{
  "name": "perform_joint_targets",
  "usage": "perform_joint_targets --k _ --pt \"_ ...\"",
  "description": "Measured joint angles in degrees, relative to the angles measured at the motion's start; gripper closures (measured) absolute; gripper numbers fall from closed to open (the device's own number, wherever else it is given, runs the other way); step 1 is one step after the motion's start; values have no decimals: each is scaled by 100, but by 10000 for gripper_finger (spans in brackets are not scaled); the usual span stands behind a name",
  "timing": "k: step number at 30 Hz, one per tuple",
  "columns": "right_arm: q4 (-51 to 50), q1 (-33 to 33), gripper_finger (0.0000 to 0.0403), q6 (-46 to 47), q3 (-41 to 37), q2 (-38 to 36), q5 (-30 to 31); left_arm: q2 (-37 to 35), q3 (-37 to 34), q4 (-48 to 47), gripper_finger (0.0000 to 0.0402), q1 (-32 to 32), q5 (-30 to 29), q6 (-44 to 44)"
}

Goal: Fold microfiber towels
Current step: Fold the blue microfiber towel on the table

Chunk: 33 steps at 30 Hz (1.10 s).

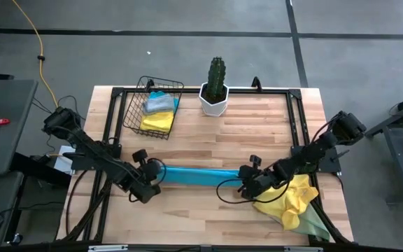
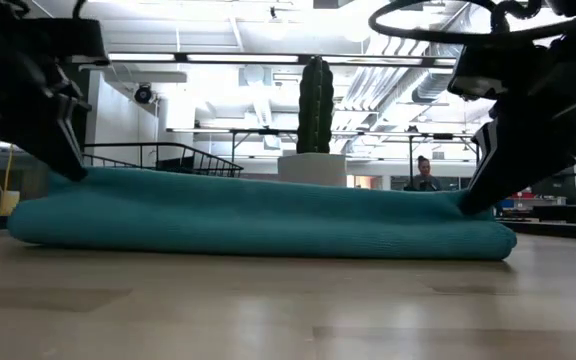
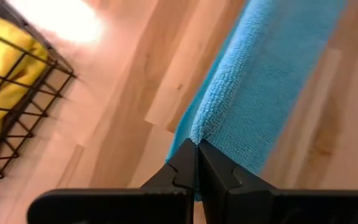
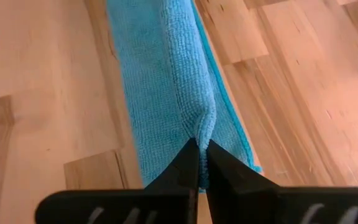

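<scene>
A turquoise blue towel (image 1: 198, 173), folded into a long narrow strip, lies across the middle of the table between my two grippers. My left gripper (image 1: 157, 170) is shut on its left end, my right gripper (image 1: 247, 175) on its right end. In the low view the strip (image 2: 258, 215) rests on the table along its length. Yellow and pale green towels (image 1: 292, 203) lie in a heap at the near right. More towels, yellow, grey and blue (image 1: 158, 112), lie in the wire basket (image 1: 135, 112). My left gripper pinches the blue towel's left end at a folded corner (image 3: 199, 134) between its two fingers, slanting down from the left. Several layers show. The strip lies on the table beyond it. My right gripper pinches the towel's right end at its folded edge (image 4: 202, 127) between its two fingers, slanting down from the right. Several layers are puckered at the fingertips. The strip lies on the table.
A potted cactus (image 1: 216, 87) stands at the far middle of the table. The wire basket stands at the far left. A black frame (image 1: 296, 119) runs around the table. A person (image 2: 424, 175) shows in the room beyond.
</scene>
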Motion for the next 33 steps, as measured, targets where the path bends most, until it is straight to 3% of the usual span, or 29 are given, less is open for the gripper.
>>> perform_joint_targets --k 13,23,28,33 --pt "174 -4 403 -13 20 -4 228 140 -681 156 401 468 85 -835" --pt "267 -7 402 -35 15 -4 267 140 -686 222 398 444 251 -574" --pt "258 -75 383 -142 9 -5 235 139 -693 40 368 454 235 -465" --pt "258 -206 334 -159 4 -6 507 114 -698 -144 322 497 204 -465"
